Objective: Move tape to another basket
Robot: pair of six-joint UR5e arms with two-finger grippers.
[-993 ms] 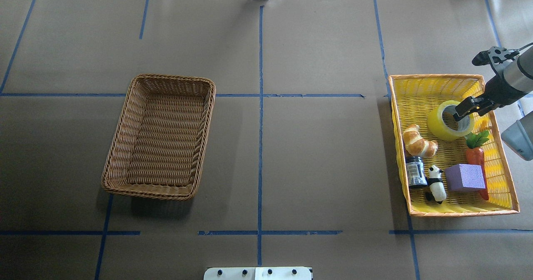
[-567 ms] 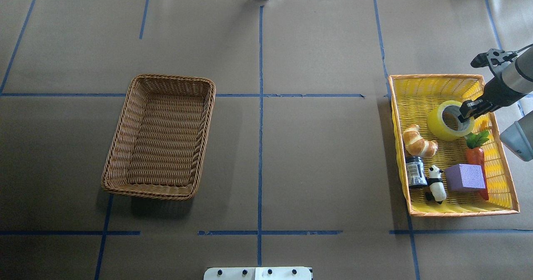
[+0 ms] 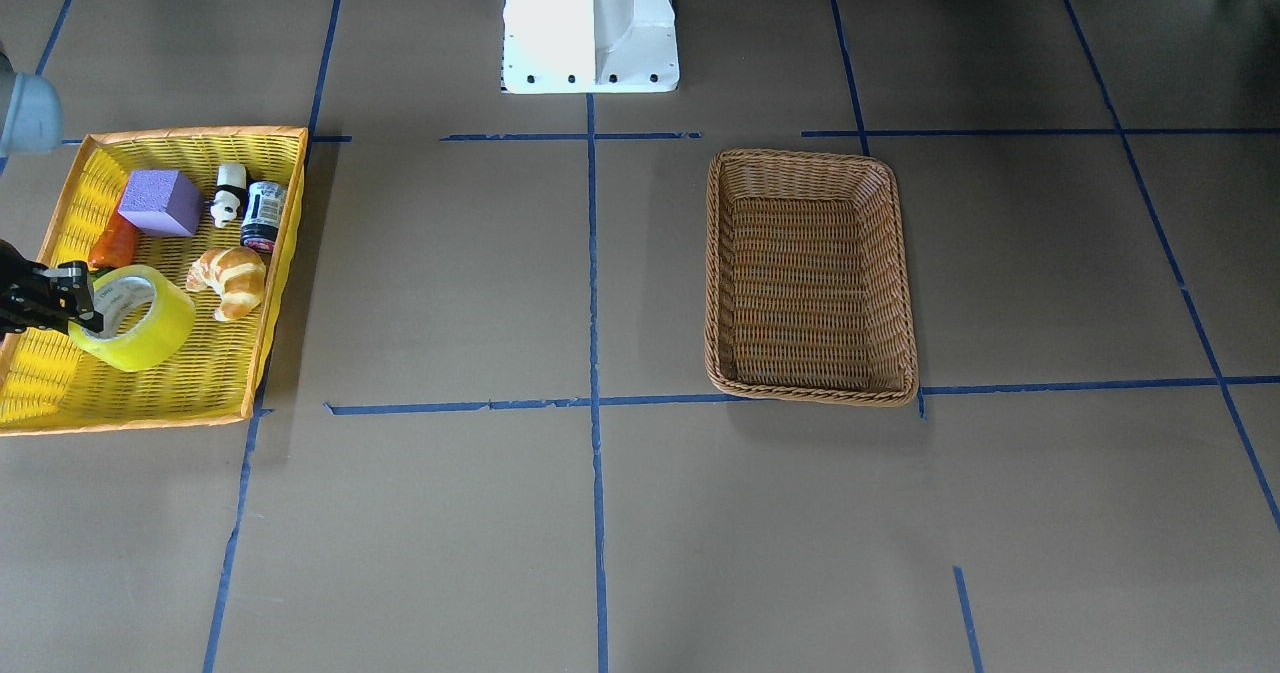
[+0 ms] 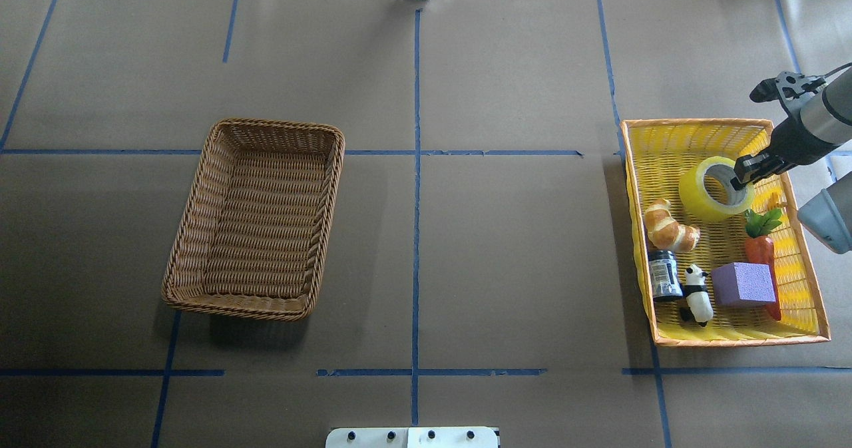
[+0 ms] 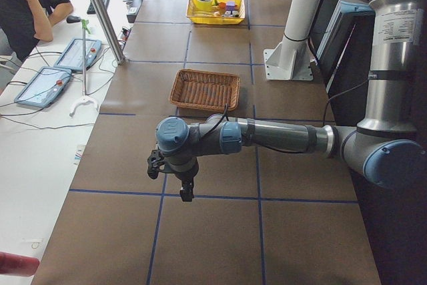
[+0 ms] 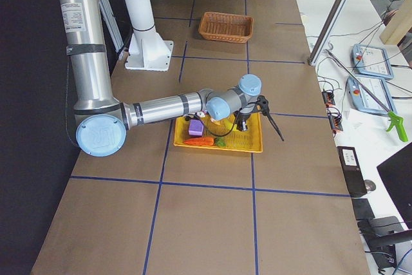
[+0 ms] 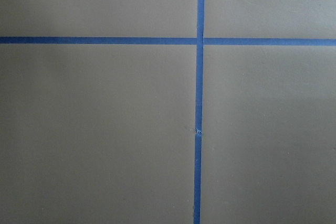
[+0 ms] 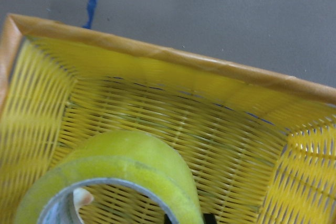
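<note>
The yellow tape roll sits tilted in the far part of the yellow orange-rimmed tray. It also shows in the front view and fills the bottom of the right wrist view. My right gripper is shut on the roll's wall at its right side, one finger inside the core. The brown wicker basket stands empty on the left half of the table, far from the tape. My left gripper shows only in the exterior left view, low over bare table; I cannot tell whether it is open or shut.
The tray also holds a croissant, a dark jar, a panda figure, a purple block and a carrot, all near the tape. The robot's white base stands at the table's near edge. Blue tape lines cross the brown paper.
My right gripper has closed on the tape's wall. The roll has shifted slightly toward the tray's far side. The other things have not moved.
</note>
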